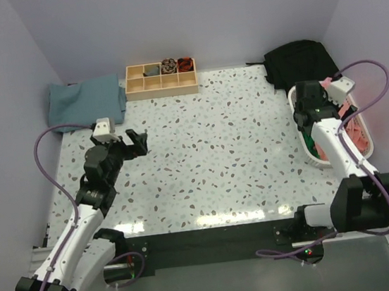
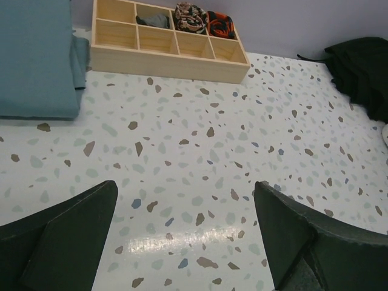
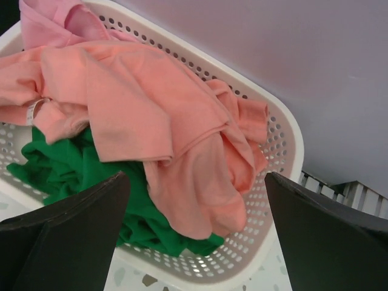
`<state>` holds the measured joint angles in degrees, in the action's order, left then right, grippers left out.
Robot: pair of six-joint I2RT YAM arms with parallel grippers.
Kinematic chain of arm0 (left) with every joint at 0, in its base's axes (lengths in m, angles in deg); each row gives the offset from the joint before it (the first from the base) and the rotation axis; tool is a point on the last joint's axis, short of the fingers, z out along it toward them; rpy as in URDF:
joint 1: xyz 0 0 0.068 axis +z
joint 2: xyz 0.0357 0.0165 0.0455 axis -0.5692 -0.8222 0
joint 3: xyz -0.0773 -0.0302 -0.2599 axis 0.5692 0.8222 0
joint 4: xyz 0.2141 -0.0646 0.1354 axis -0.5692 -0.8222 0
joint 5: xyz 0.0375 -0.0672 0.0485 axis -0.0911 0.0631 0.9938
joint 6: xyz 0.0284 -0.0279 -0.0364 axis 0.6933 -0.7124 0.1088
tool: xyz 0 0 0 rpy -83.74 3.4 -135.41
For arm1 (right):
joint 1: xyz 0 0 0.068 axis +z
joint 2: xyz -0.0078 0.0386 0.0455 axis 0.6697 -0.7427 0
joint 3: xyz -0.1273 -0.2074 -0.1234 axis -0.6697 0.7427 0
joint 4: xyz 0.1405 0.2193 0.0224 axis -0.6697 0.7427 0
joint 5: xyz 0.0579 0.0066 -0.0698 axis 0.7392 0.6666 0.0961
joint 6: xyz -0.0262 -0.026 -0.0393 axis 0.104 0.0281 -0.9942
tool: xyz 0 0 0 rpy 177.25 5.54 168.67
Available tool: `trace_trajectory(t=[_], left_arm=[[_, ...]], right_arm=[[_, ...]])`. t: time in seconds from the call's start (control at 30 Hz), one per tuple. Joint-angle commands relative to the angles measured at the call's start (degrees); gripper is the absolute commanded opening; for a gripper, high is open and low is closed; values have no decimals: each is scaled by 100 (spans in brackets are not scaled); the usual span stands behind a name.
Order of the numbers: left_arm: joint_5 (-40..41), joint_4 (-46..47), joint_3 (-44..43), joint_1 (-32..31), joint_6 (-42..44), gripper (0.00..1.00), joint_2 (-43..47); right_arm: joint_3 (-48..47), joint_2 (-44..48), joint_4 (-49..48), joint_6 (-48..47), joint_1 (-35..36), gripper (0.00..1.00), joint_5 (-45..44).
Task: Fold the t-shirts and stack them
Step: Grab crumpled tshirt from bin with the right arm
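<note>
The salmon t-shirt, pink t-shirt and green t-shirt lie heaped in the white basket below my right end effector, the blue t-shirt lies flat on the tabletop near my left end effector, both spread wide apart.

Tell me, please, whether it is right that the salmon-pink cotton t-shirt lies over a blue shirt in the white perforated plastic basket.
No: the shirt under the salmon-pink cotton t-shirt in the white perforated plastic basket is green, not blue, per the right wrist view.
</note>
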<state>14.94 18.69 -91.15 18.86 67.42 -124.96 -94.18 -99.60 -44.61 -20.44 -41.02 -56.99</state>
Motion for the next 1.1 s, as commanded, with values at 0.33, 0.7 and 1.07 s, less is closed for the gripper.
trace_trajectory(t=[0.33, 0.7, 1.07], left_arm=[[-700, 1026, 159, -16, -27, 100, -843], [-1034, 1149, 27, -16, -71, 100, -1249], [-1139, 1324, 115, -16, -177, 100, -1205]], right_arm=[[-739, -1350, -975, -480, -1516, 86, 2356], [-739, -1570, -1142, -454, -1666, 42, 2858], [-361, -290, -1231, -454, -1649, 0, 3438]])
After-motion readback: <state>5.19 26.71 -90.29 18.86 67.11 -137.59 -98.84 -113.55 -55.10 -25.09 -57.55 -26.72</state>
